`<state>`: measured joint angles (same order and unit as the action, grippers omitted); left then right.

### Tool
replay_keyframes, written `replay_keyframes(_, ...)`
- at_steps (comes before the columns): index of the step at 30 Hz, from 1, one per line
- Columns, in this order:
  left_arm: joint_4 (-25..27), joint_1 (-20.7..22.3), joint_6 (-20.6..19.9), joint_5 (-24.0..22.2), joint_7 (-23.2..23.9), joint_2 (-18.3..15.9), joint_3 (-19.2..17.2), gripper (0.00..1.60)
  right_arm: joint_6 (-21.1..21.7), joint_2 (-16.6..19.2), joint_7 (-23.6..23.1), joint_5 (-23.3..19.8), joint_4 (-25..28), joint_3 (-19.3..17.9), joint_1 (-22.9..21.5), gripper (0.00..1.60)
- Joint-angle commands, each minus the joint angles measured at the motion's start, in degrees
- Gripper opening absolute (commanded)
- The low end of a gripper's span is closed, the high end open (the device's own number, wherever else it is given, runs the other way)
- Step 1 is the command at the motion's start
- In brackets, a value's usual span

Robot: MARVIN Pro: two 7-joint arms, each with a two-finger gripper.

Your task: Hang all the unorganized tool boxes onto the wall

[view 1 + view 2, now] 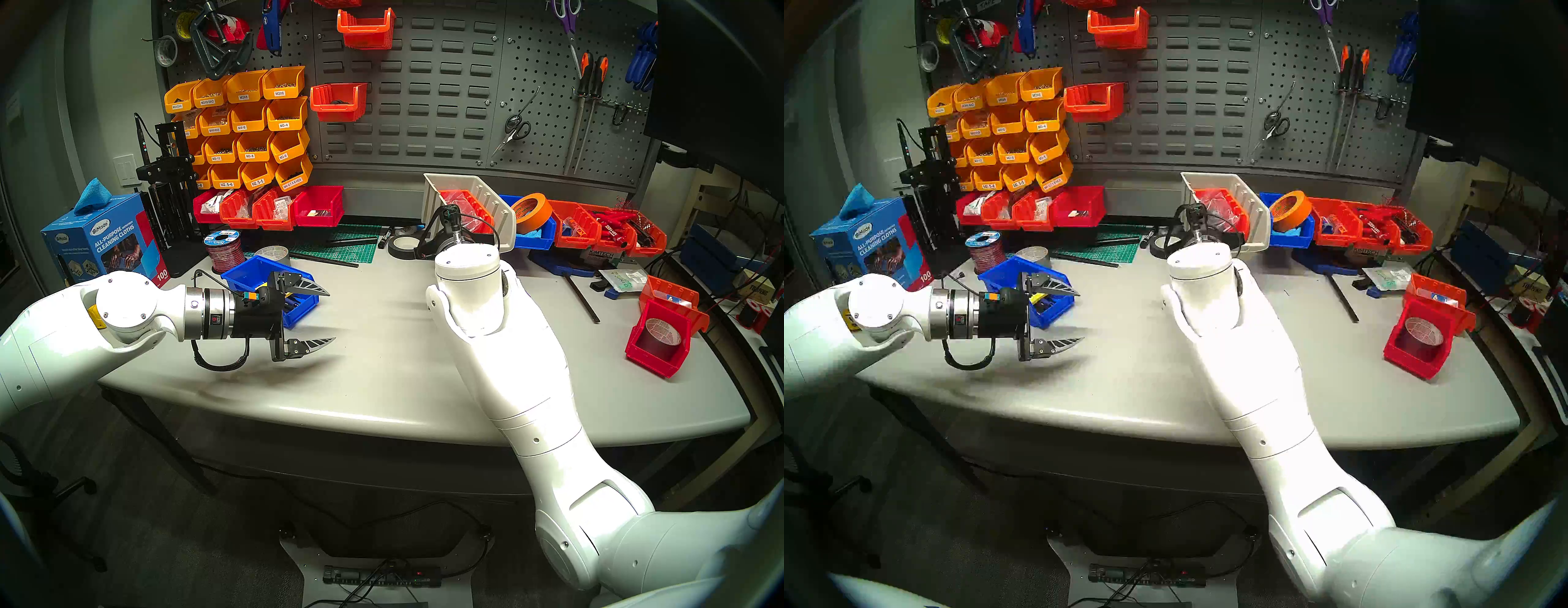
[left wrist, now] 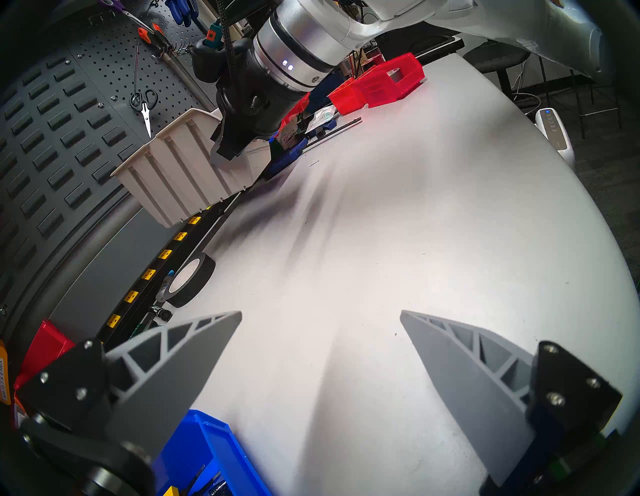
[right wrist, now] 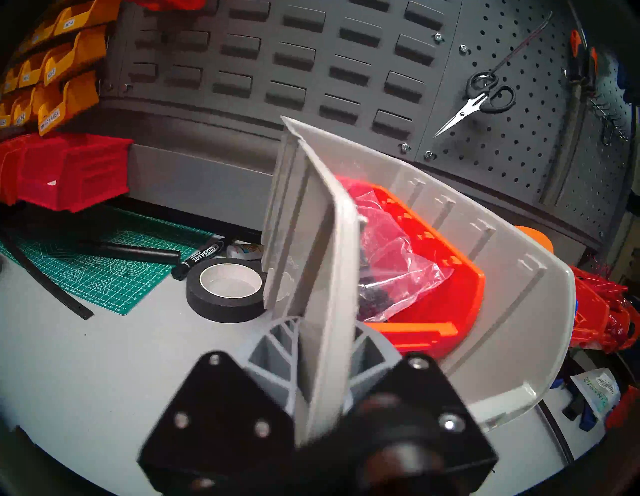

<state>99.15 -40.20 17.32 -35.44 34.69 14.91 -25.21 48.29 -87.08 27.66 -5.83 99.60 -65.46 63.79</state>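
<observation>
Your right gripper (image 3: 323, 350) is clamped on the left side wall of the beige bin (image 1: 469, 204), one finger inside the wall and one outside. The bin sits near the back edge of the table (image 1: 382, 382), right of centre, just below the louvred wall (image 1: 407, 85). From the left wrist view its base looks lifted clear of the table, tipped with the open top leaning toward the right. That side-wall grip makes sense: it leaves the rear rim free to meet the slots. An orange-red bin (image 3: 433, 277) with a crumpled plastic bag rides inside, so expect the load to shift if you tilt further.

Your left gripper (image 1: 312, 316) hangs spread wide and empty above the table near the left edge, fingers level and pointing toward the centre. A blue bin (image 1: 263, 276) with small items in it rests just behind it, apparently next in line for that arm. The second blue bin (image 1: 534, 231) sits by the back edge to the right of the beige one, with a roll of orange tape (image 1: 532, 212) propped in it.

A black tape roll (image 3: 227, 291) lies on the table just left of the beige bin. None of the three bins hangs on the wall yet; three orange-red ones already occupy its upper left slots, so the free rows toward the centre and right seem the likely target.
</observation>
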Motion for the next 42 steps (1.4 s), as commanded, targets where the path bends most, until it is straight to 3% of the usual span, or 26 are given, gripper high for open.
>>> replay_keyframes(1,0.1,0.6,0.0,-0.1,0.0,-0.1,-0.5,1.60,0.0,-1.3,1.7,0.5,1.3,-0.9,-1.1,0.00)
replay_keyframes(11,0.1,0.6,0.0,-0.1,0.0,-0.1,-0.5,1.60,-1.0,-2.7,2.0,-0.9,0.2,-2.6,-0.7,0.00)
replay_keyframes(42,0.1,0.6,0.0,-0.1,0.0,-0.1,-0.5,1.60,-2.1,-3.9,3.3,0.2,-7.5,-2.5,-7.3,0.00)
